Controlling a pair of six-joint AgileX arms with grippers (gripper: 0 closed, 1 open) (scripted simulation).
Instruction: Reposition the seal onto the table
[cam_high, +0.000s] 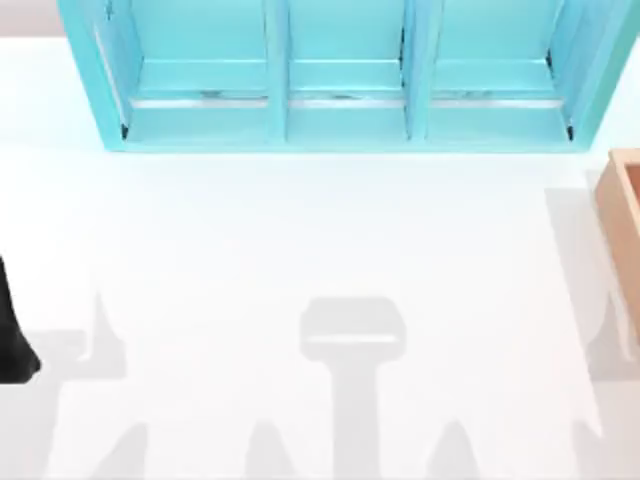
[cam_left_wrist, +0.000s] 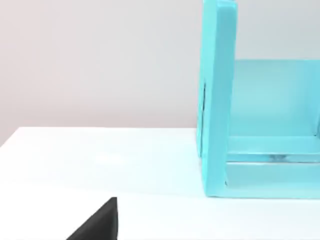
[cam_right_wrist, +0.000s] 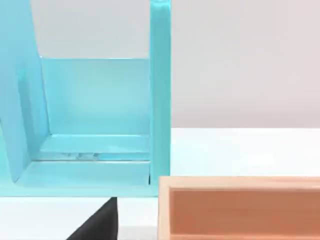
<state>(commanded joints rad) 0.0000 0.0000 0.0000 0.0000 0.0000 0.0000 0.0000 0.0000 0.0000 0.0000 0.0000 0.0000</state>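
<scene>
"Seal first: where is it, measured from the turquoise shelf unit (cam_high: 340, 90)?"

"I cannot tell. All three bays look bare, and so does the white table (cam_high: 300, 230) in front of them. My guess is that it sits inside the light-brown wooden box (cam_high: 625, 215), just off the shelf unit's right end, where the walls hide the floor."

"Start at the grippers, then."

"The left gripper (cam_left_wrist: 102, 220) is a black wedge low in its wrist view, hanging well out from the shelf unit's left end. The right gripper (cam_right_wrist: 102, 220) is a similar wedge, facing the right bay with the box close beside it. Whether either is open or closed, I cannot tell."

"How would the seal handle?"

"Judging by the task alone, it is a small, stiff, light figure. I would pinch it across the flat sides of the body, low down, since a rounded top may slip."

"What do the views add to each other?"

"The top view gives all three bays, the open table and the left arm (cam_high: 15, 330) at the edge, far from the shelf unit. The right wrist view gives the box's near wall and inner face. The left wrist view gives the shelf unit's outer left panel."
</scene>
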